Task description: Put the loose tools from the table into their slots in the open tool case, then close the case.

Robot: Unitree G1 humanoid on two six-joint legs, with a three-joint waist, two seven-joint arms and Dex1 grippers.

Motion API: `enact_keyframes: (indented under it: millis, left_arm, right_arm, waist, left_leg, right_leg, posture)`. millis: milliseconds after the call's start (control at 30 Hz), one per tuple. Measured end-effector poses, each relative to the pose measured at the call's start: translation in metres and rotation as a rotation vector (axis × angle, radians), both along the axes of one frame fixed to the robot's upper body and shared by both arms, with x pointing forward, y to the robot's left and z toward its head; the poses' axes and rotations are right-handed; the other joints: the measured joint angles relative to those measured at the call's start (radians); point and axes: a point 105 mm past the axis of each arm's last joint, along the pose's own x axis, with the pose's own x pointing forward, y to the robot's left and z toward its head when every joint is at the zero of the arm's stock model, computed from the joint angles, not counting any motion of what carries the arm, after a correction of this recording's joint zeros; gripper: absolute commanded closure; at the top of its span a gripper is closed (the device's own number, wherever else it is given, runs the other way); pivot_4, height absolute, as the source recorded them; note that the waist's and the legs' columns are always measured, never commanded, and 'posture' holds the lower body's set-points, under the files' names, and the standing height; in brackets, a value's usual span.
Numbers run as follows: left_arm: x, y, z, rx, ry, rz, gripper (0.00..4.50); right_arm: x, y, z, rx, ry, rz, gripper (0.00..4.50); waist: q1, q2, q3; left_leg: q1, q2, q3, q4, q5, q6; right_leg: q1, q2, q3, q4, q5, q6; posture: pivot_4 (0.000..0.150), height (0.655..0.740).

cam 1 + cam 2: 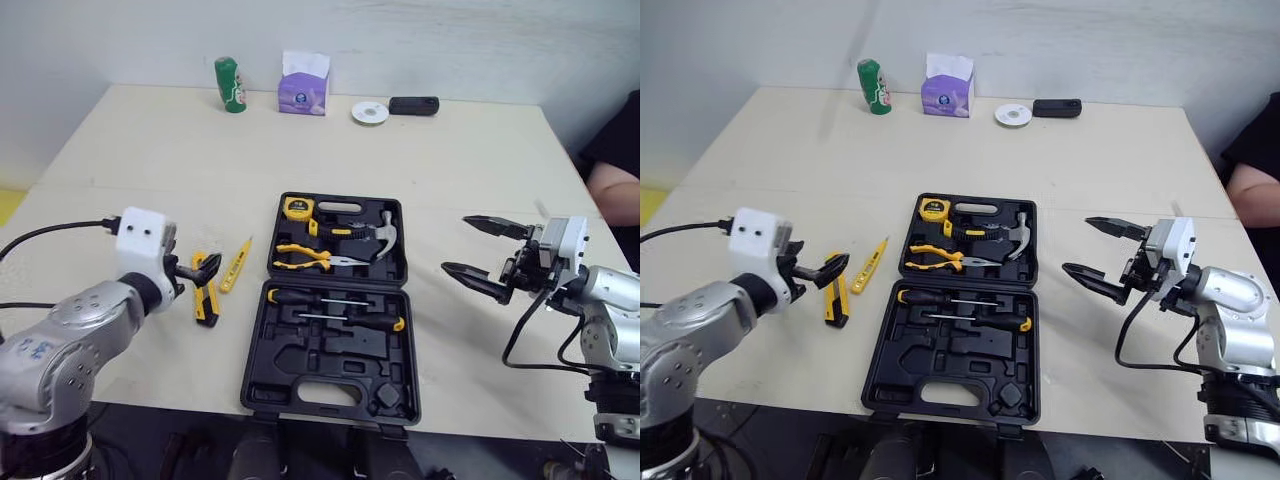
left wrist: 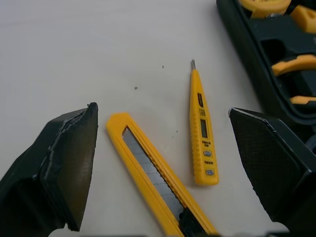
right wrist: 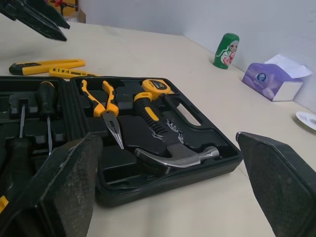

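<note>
Yellow plastic utility knife (image 1: 205,300) with a segmented blade lies on the pale beige table (image 1: 150,160) just left of the open black plastic tool case (image 1: 262,395). Its long axis runs roughly parallel to the case's left edge. Between it and the case lies the slim yellow tester pen (image 1: 236,265), slanted so that its metal tip leans toward the case; the two tools are close but apart.

We judge the left gripper (image 2: 162,111) to be much the nearer: it hangs over the knife with its two black fingers spread wide and empty. In the left wrist view the knife's yellow end lies between them, closer to one finger, and the pen closer to the other. The line between the fingers crosses the knife's axis at a slant rather than squarely, so we would probably need a small wrist turn before closing.

The right gripper (image 1: 457,243) hovers on the case's right side, well apart from both loose tools, spread open and holding nothing.
</note>
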Motion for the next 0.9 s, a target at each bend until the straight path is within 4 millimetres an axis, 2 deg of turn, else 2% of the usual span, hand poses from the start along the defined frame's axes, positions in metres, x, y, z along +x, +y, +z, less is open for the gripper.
enact_keyframes:
  millis: [133, 200, 367, 600, 900]
  left_arm:
    - [0.005, -0.017, -0.018, 0.029, 0.078, -0.043, 0.00]
    - [0.008, -0.019, -0.021, 0.034, 0.088, -0.043, 0.00]
    - [0.019, -0.024, -0.024, 0.026, 0.089, -0.020, 0.00]
    - [0.030, -0.027, -0.032, 0.005, 0.128, 0.014, 0.00]
    - [0.032, -0.043, -0.036, 0.006, 0.244, 0.001, 0.00]
  right_arm:
    - [-0.003, 0.006, 0.000, -0.024, -0.004, 0.027, 0.02]
    - [-0.004, 0.008, -0.001, -0.030, 0.001, 0.035, 0.02]
    - [-0.007, 0.019, 0.002, -0.042, 0.006, 0.075, 0.02]
    - [-0.009, 0.024, 0.004, -0.040, 0.029, 0.097, 0.02]
    - [-0.011, 0.035, 0.009, -0.043, 0.038, 0.133, 0.02]
  waist:
    - [-0.002, 0.000, 0.000]
    - [-0.002, 0.000, 0.000]
    - [0.000, 0.000, 0.000]
    - [0.002, 0.000, 0.000]
    - [0.001, -0.001, 0.000]
  left_leg:
    - [0.000, 0.001, 0.000, 0.001, 0.000, 0.000]
    - [0.000, 0.001, 0.000, 0.002, 0.000, -0.001]
    - [-0.001, 0.001, -0.001, 0.002, 0.000, -0.001]
    - [-0.001, 0.001, -0.001, 0.003, 0.000, -0.001]
    - [-0.002, 0.001, -0.001, 0.003, 0.000, -0.001]
  right_leg:
    - [0.000, 0.001, 0.001, 0.000, 0.000, 0.000]
    - [0.000, 0.002, 0.001, 0.000, 0.000, 0.000]
    - [0.000, 0.002, 0.001, 0.001, 0.000, 0.000]
    - [0.000, 0.002, 0.000, 0.001, 0.000, 0.000]
    - [-0.001, 0.002, 0.000, 0.001, 0.000, 0.000]
  posture:
    - [0.150, 0.7400]
    - [0.150, 0.7400]
    - [0.150, 0.7400]
    - [0.150, 0.7400]
    - [0.150, 0.7400]
